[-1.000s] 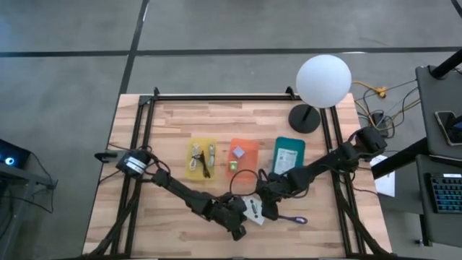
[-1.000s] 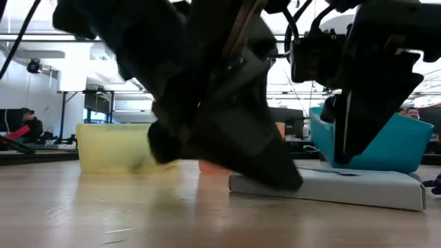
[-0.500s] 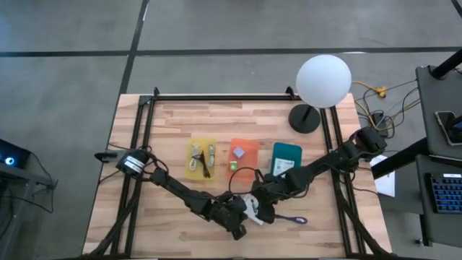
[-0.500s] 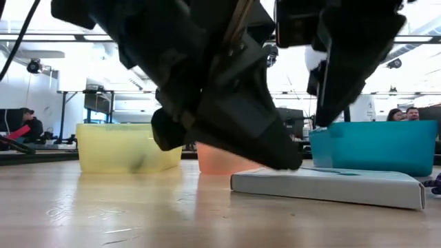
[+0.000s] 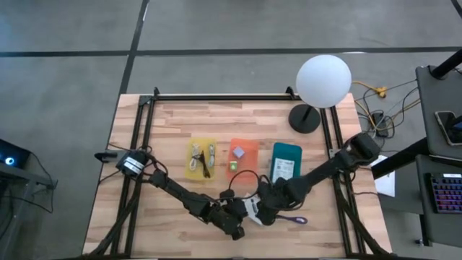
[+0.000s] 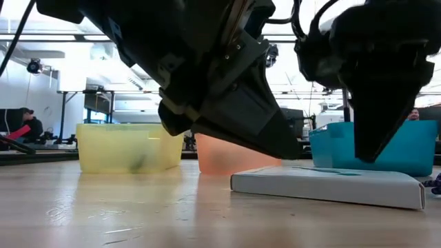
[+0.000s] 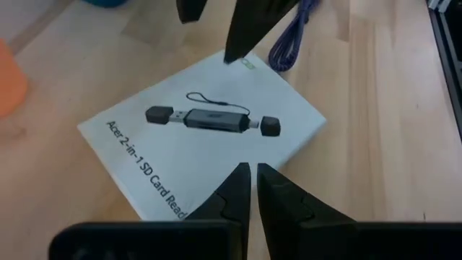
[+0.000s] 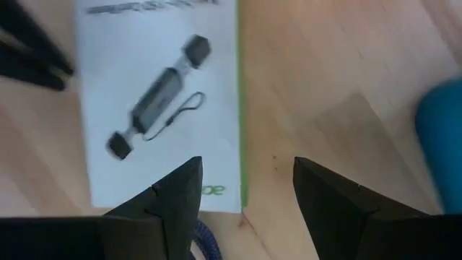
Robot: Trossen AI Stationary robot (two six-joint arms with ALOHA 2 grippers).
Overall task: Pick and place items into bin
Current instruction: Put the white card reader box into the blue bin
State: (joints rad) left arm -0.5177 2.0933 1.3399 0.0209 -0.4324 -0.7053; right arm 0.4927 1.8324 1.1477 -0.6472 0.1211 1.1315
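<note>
1. Change since the earlier frames: we noted that the right gripper (image 5: 266, 211) had barely moved, staying over the white packet (image 5: 253, 208). The left gripper (image 5: 238, 230) had stayed where it was, and the packet had not shifted.
2. High view: we recorded three bins in a row on the wooden table (image 5: 173, 123): a yellow bin (image 5: 201, 158) holding cables, an orange bin (image 5: 243, 154) holding a small cube, and the teal bin holding a white printed card. The packet lay nearer the front edge, between the two grippers. A purple cord (image 5: 292, 219) lay just beside it. A white globe lamp (image 5: 323, 81) stood at the far right corner.
3. Low view: we saw the packet (image 6: 327, 186) flat on the table, with both dark arms hanging above it and the three bins behind.
4. Left wrist view: we found the left fingers (image 7: 234, 191) pressed together, tips over the packet's (image 7: 202, 137) near edge.
5. Right wrist view: we found the right fingers (image 8: 180, 191) standing apart and empty, above the packet's (image 8: 155, 101) green-edged side, the purple cord (image 8: 204, 242) showing between them.
</note>
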